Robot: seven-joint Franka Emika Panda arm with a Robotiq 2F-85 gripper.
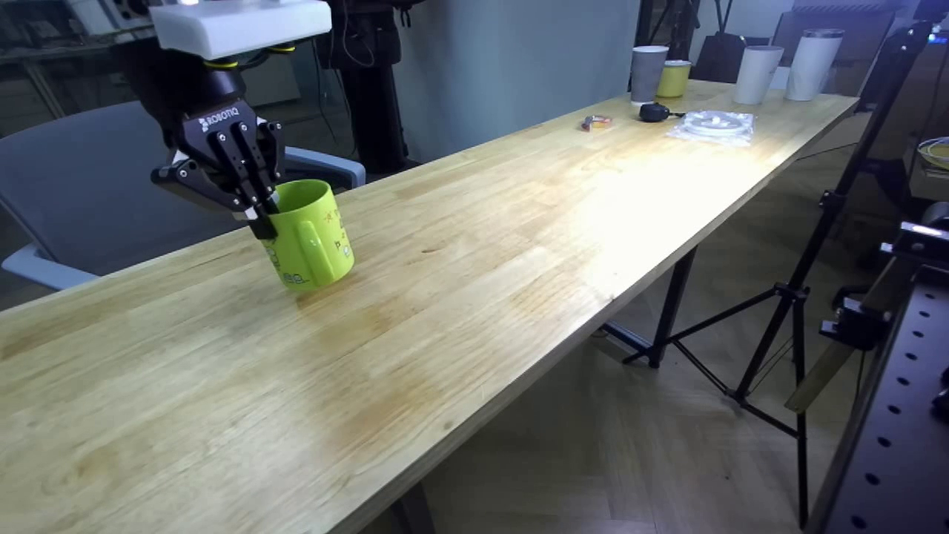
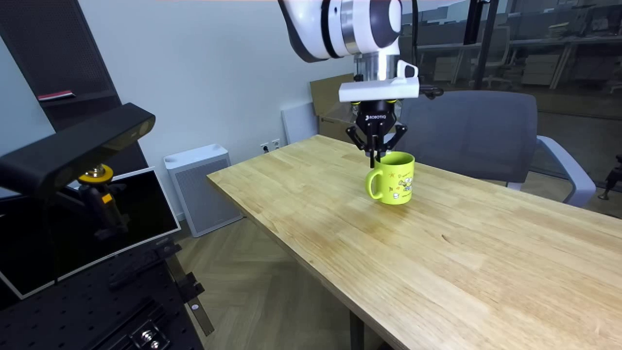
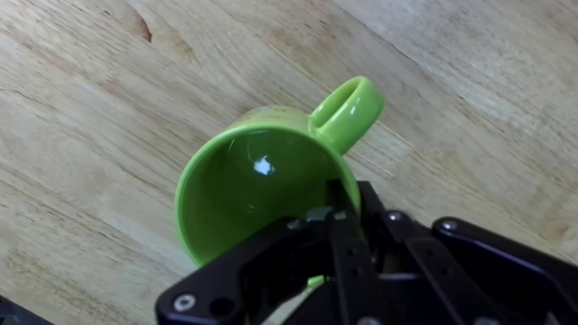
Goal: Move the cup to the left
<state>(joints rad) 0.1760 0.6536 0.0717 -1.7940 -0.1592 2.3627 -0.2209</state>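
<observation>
The lime-green cup (image 1: 337, 241) is a mug with a side handle and small printed figures. It shows near the table's chair-side edge in both exterior views (image 2: 397, 180). In the wrist view the cup (image 3: 257, 176) is seen from above, with its handle toward the upper right. My gripper (image 3: 350, 192) is shut on the cup's wall beside the handle, one finger inside and one outside. The gripper also shows pointing down at the rim in both exterior views (image 1: 268, 215) (image 2: 375, 158). I cannot tell whether the cup's base touches the table.
The long wooden table (image 1: 445, 297) has a grey chair (image 2: 466, 131) along one side. At its far end stand a grey cup (image 1: 647, 74), a yellow cup (image 1: 674, 79) and two white containers (image 1: 758, 74). A black object (image 1: 654, 112) and a plastic packet (image 1: 713, 126) lie before them.
</observation>
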